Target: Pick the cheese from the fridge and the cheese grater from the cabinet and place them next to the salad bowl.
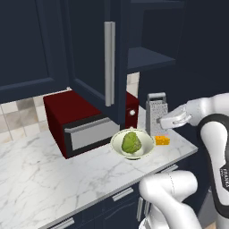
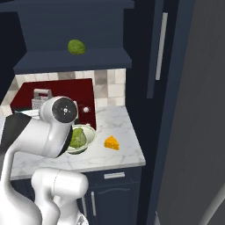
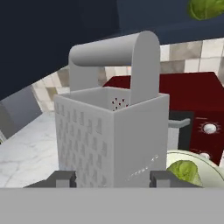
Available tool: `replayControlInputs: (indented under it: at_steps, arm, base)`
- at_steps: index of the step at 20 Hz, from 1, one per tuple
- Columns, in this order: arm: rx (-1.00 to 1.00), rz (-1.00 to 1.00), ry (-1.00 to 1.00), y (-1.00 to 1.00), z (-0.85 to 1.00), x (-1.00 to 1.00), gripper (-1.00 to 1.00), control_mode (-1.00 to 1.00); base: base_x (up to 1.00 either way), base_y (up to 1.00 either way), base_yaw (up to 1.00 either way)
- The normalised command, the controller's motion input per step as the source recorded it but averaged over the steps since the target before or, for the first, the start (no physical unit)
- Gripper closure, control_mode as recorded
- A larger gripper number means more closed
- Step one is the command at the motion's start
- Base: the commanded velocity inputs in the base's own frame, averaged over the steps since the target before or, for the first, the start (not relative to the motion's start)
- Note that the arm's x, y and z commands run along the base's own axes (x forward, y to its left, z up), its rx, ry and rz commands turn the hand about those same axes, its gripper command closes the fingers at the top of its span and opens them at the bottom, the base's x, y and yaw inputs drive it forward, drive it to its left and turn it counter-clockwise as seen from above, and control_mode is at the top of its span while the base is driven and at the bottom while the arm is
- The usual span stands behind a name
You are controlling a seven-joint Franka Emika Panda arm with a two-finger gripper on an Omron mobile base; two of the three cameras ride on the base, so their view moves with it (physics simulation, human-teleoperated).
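White arm rises from lower right in left base view, elbow bent, forearm reaching left. Gripper (image 1: pixel 157 126) roughly level, jaws partly apart, one dark fingertip (image 3: pixel 64 178) on either side of cheese grater (image 3: pixel 111 140).

On the marble counter (image 1: pixel 40 174) stood one cheese (image 1: pixel 162 140) wedge and one salad bowl (image 1: pixel 133 144) with a single lettuce lump in it. One dark red microwave (image 1: pixel 80 120) sat against the tiled wall, carrying two small white knobs (image 3: pixel 210 128) on its front. One loose green lump (image 2: pixel 76 46) lay on the open cabinet (image 2: pixel 72 59) shelf. One long vertical silver bar handle (image 1: pixel 109 62) hung on the open cabinet door, and three short silver handles (image 1: pixel 123 194) showed on the drawer fronts below the counter.
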Motion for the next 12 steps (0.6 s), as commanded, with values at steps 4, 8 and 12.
replayControlInputs:
  at_steps: [4, 8, 12]
  arm:
    - [-0.03, 0.0, 0.04, 0.06, -0.2, 0.0, 1.0, -1.0]
    - [-0.04, 0.0, 0.0, 0.36, -0.04, -0.07, 1.0, -1.0]
    - [-0.12, 0.0, 0.0, 0.41, -0.49, -0.11, 1.0, -1.0]
  base:
    - [0.0, 0.0, 0.0]
    - [0.0, 0.0, 0.0]
    - [0.0, 0.0, 0.0]
